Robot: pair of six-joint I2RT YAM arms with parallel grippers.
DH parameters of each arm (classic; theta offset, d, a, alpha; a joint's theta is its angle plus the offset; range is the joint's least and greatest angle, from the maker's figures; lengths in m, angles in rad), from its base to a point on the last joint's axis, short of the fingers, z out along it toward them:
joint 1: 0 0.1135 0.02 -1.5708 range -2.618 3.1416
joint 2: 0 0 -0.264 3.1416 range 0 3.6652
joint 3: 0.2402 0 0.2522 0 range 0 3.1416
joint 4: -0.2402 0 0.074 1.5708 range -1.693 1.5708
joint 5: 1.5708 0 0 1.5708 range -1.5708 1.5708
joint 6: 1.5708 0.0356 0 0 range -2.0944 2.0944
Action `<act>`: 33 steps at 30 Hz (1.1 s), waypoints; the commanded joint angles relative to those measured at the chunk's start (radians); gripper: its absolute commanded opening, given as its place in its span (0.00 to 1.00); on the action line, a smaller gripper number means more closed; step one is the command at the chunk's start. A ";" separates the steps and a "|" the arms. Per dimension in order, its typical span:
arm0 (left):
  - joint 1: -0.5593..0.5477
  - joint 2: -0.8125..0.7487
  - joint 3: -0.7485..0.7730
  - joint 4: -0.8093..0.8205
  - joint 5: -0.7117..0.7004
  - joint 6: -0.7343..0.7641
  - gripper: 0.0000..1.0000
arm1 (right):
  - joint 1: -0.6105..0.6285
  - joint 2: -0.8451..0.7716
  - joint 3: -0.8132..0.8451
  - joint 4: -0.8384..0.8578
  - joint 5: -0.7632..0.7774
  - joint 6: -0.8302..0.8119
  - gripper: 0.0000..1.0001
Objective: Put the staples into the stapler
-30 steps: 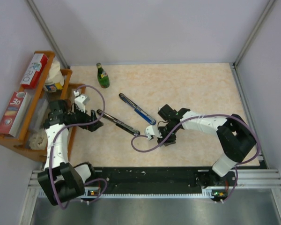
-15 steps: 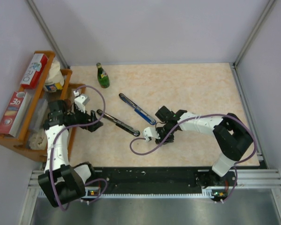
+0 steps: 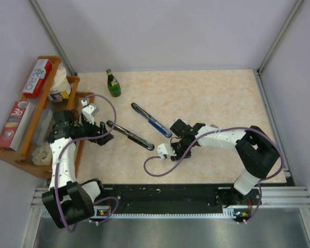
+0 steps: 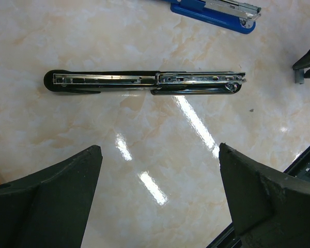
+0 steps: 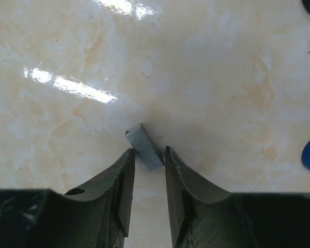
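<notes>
Right pincer (image 5: 149,156) flanks staples (image 5: 143,145); red box (image 3: 12,124) reads "3D"

Findings indicate a robotics test cell. A marble-patterned tabletop (image 3: 212,93) is enclosed by plain pale panels (image 3: 160,31) set in aluminium struts (image 3: 278,37). The left arm (image 3: 59,155) and right arm (image 3: 225,137) are bolted to a slotted black rail (image 3: 165,194), with purple cabling (image 3: 156,168) left exposed. A wooden rack (image 3: 35,114) of packaged goods is noted at the left.

On the marbled worktop (image 3: 222,93), a green bottle (image 3: 113,84) is stood far-left; black stapler (image 3: 130,135), blue stapler (image 3: 151,120) and staples (image 5: 144,147) are laid centrally.
</notes>
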 commanded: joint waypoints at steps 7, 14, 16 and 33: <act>0.008 -0.007 -0.011 0.011 0.031 0.016 0.99 | 0.019 0.022 0.005 0.003 -0.009 0.025 0.20; 0.008 -0.011 -0.011 0.013 0.031 0.017 0.99 | 0.019 0.051 0.053 -0.009 -0.027 0.119 0.16; 0.008 -0.011 -0.012 0.015 0.031 0.020 0.99 | 0.020 0.056 0.064 -0.009 -0.035 0.143 0.15; 0.008 -0.028 -0.029 0.027 0.025 0.022 0.99 | 0.019 0.056 0.183 -0.027 -0.035 0.369 0.09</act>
